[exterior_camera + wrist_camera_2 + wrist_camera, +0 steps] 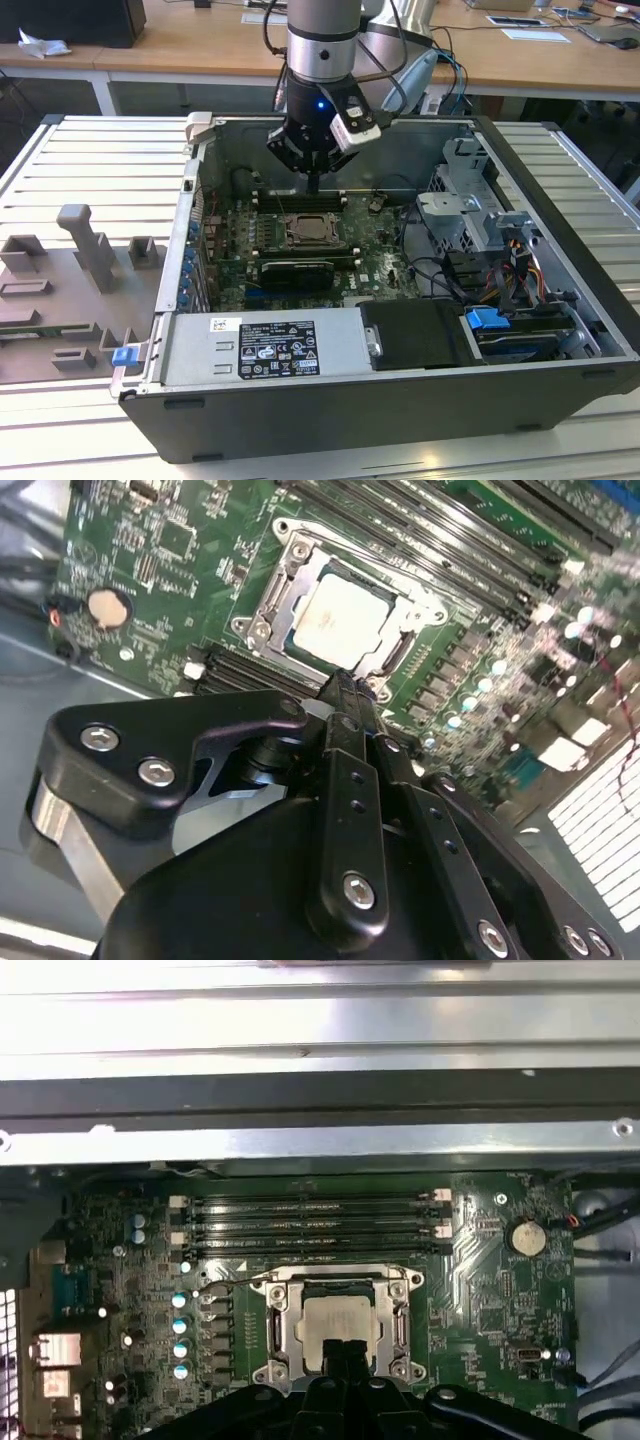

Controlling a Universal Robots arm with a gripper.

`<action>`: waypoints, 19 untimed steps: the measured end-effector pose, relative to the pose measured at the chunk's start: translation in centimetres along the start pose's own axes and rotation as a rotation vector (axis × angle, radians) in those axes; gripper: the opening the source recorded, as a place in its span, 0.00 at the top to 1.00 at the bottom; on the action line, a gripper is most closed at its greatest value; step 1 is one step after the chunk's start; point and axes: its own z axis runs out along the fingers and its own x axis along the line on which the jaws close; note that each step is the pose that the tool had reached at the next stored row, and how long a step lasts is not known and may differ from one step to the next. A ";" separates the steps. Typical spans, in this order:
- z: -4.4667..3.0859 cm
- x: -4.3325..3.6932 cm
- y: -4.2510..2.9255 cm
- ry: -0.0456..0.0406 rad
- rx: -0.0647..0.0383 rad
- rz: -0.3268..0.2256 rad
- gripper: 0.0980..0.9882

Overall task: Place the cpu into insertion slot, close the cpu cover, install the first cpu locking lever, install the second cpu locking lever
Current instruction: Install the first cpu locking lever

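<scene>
Silvery-beige, the cpu point(345, 620) lies in the insertion slot point(397, 652), and the cpu cover point(278, 598) seems to be down around it. You cannot tell how firmly it is held. Your gripper point(345, 685) hangs just above one edge of the socket, jaws together and empty. A sideways drift while low could scrape the chip face or skid the tips onto the memory slots point(310, 1225). You have open room above. The case wall point(300, 1140) bounds the side beyond those slots.

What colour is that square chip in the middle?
Pale silvery-beige cpu, clearest in the second wrist view.
</scene>
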 end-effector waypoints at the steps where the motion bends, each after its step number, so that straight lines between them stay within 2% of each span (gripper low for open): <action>1: 0.00 0.00 0.00 0.0003 0.000 -0.017 0.99; 4: 0.03 0.00 -0.01 0.0017 -0.001 -0.094 0.99; 7: 0.06 0.07 -0.01 0.0025 -0.002 -0.143 0.99; 8: 0.07 0.17 -0.01 0.0024 -0.002 -0.144 0.99; 14: 0.09 2.14 0.00 0.0022 -0.002 -0.142 0.99; 19: 0.23 2.30 0.01 0.0013 -0.001 -0.088 0.99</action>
